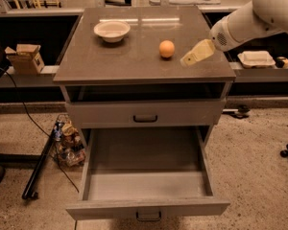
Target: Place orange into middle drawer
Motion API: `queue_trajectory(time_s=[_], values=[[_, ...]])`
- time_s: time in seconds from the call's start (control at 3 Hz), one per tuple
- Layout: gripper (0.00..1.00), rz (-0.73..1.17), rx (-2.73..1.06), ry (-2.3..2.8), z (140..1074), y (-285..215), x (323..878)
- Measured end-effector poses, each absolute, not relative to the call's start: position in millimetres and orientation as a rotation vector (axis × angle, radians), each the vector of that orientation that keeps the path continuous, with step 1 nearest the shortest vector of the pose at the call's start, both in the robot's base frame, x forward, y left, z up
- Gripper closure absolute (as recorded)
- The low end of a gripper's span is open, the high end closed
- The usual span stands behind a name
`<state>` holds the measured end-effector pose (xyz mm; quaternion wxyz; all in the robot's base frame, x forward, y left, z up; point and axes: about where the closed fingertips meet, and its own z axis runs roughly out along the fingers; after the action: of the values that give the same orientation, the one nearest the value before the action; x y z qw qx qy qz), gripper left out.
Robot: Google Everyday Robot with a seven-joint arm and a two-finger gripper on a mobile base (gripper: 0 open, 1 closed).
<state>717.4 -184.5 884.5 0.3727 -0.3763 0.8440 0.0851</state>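
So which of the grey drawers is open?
The lower grey box drawer, pulled right out; the grey drawer front above it is shut. The cream gripper hovers over the tabletop, beside the small round orange.

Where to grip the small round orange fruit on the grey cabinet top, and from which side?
Take the orange fruit across its widest middle, probably from above: a smooth ball sitting free on the grey cabinet top, so off-centre holds may slip. The cream gripper hangs beside it, picture right, not touching.
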Motion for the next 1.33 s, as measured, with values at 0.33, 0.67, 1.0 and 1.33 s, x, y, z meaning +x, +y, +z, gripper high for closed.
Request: queue_trajectory(time_s=[0.33,0.67,1.0,1.33], values=[[0.0,0.271,-0.902,2.124,872,-174,746],[0.0,0.31,-0.87,2.076,859,-146,771],[0.0,0.327,-0.876,2.034,850,-114,789],[0.0,0.338,-0.869,2.03,846,-107,796]])
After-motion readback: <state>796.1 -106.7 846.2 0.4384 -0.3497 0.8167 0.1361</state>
